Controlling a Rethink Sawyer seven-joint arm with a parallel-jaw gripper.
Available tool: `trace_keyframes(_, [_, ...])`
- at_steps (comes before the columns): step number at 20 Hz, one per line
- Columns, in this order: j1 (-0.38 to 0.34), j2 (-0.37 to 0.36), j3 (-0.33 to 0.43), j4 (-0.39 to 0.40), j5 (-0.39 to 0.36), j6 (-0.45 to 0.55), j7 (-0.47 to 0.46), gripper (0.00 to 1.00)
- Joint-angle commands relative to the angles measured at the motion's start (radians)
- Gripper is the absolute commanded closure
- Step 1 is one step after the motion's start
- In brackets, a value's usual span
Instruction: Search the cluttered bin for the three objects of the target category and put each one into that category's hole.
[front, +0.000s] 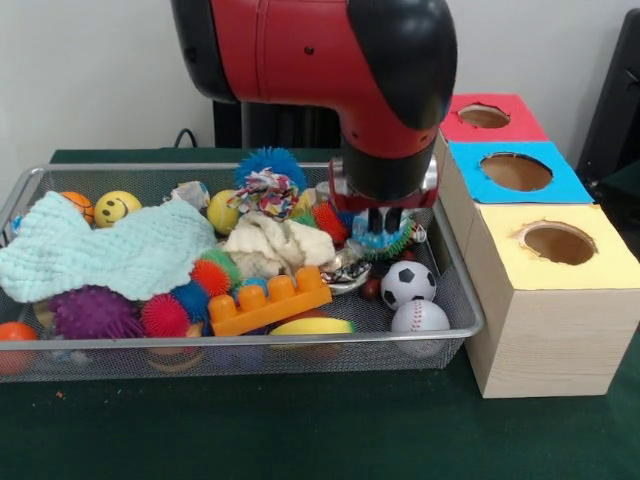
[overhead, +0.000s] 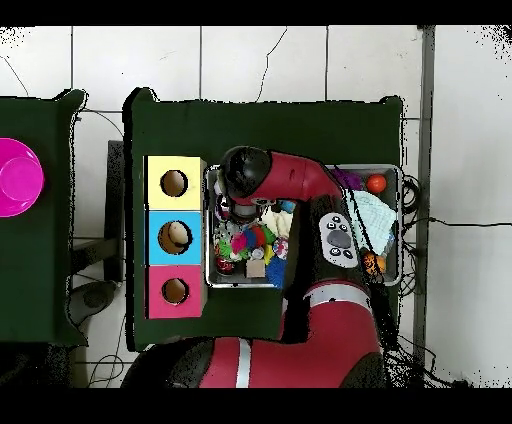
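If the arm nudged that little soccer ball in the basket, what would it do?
The soccer ball would probably roll, being round and smooth. It likely wouldn't go far: the baseball and the basket's rim sit close by. It looks small and probably light.

The cluttered bin (front: 470, 325) is a wide, shallow silver wire-mesh basket with a metal rim, standing level on the green worktop (front: 300, 430) and filled with mixed toys. The hole (front: 516, 171) is round, cut through the blue top of the middle wooden box, just beside the bin. A transparent bottle can be made out between the gripper fingers.
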Motion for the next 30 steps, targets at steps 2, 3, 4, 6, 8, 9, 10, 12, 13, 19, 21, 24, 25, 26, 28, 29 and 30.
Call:
trace_keyframes(2, [0.006, -0.073, 0.001, -0.036, -0.028, 0.198, 0.073, 1.00])
trace_keyframes(3, [0.007, -0.073, 0.003, -0.045, -0.029, 0.205, 0.076, 1.00])
trace_keyframes(4, [0.007, -0.081, 0.006, -0.042, -0.029, 0.199, 0.075, 1.00])
trace_keyframes(6, [0.007, -0.080, 0.014, -0.057, -0.026, 0.212, 0.082, 1.00])
trace_keyframes(8, [0.009, -0.075, 0.020, -0.070, -0.026, 0.229, 0.086, 1.00])
trace_keyframes(9, [0.011, -0.058, 0.022, -0.090, -0.026, 0.236, 0.095, 1.00])
trace_keyframes(10, [0.012, -0.062, 0.023, -0.081, -0.019, 0.237, 0.106, 1.00])
trace_keyframes(12, [0.017, -0.071, 0.025, -0.060, -0.001, 0.246, 0.129, 1.00])
trace_keyframes(13, [0.020, -0.070, 0.028, -0.052, 0.013, 0.246, 0.149, 1.00])
trace_keyframes(19, [0.060, -0.092, 0.042, 0.046, 0.104, 0.141, 0.254, 1.00])
trace_keyframes(21, [0.076, -0.097, 0.038, 0.067, 0.128, 0.126, 0.277, 1.00])
trace_keyframes(24, [0.105, -0.087, 0.030, 0.059, 0.155, 0.127, 0.310, 1.00])
trace_keyframes(25, [0.116, -0.079, 0.027, 0.047, 0.163, 0.130, 0.320, 1.00])
trace_keyframes(26, [0.125, -0.078, 0.022, 0.047, 0.171, 0.128, 0.328, 1.00])
trace_keyframes(28, [0.141, -0.082, 0.011, 0.057, 0.188, 0.123, 0.340, 1.00])
trace_keyframes(29, [0.152, -0.076, 0.008, 0.048, 0.195, 0.127, 0.350, 1.00])
trace_keyframes(30, [0.159, -0.077, 0.004, 0.049, 0.200, 0.134, 0.353, 1.00])
